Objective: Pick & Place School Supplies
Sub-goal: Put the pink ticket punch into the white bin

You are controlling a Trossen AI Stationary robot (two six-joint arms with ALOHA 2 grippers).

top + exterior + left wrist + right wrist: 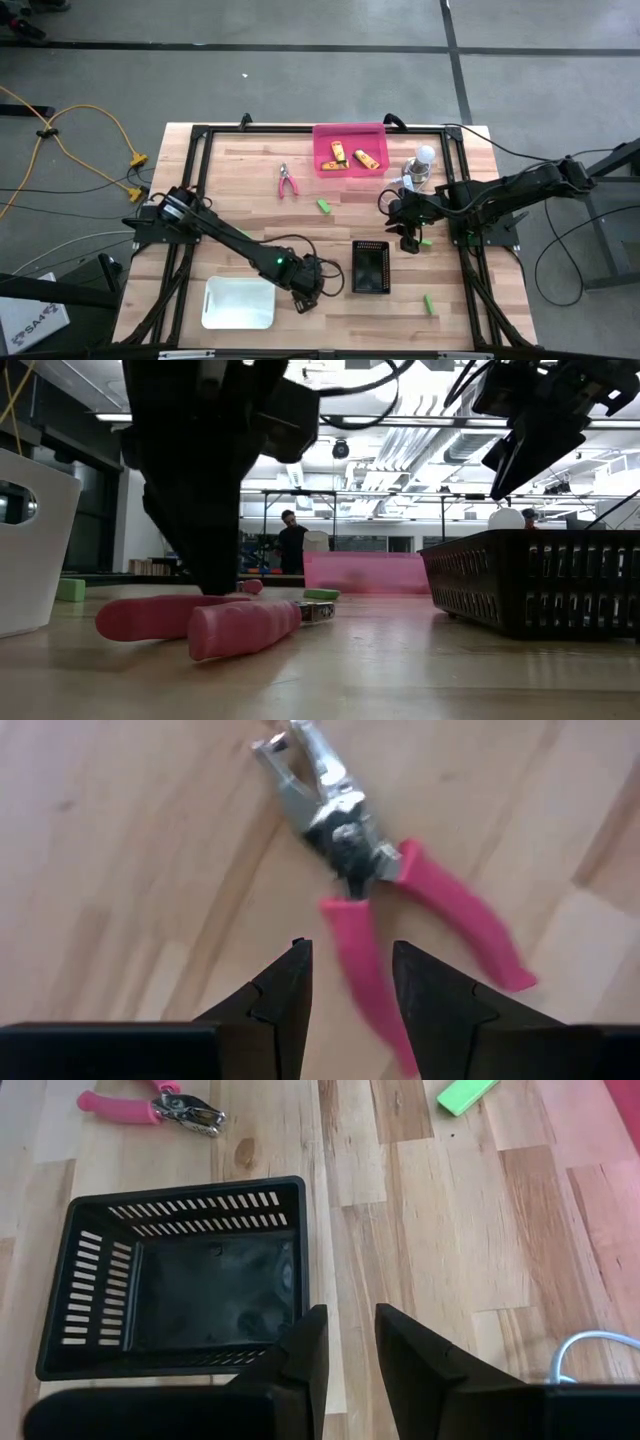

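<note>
A pair of pink-handled pliers (345, 850) lies flat on the wooden table, metal nose pointing away from my left gripper (350, 948). That gripper is open and points steeply down, with one finger on each side of one pink handle (362, 965). In the low view it (215, 585) stands right over the pliers (240, 625). My right gripper (350, 1315) hangs open and holds nothing, above the table beside the black basket (180, 1280). A second pair of pliers (288, 182) lies farther back. Yellow-orange pieces (350, 157) sit in the pink tray (320, 135). Green blocks (324, 206) (428, 302) lie loose. My left gripper comes from above with its fingers (285, 995) straddling one pink handle (375, 1005) partway along its length, and the fingers lie across it. I cannot tell whether either finger touches the handle. The pliers lie flat on the table.
A white bin (238, 303) stands near the front edge, left of my left gripper (303, 297). The black basket (371, 267) stands just right of it. A white bulb with a cable (425, 155) is at the back right, and another green block (425, 241) lies by my right gripper (410, 243).
</note>
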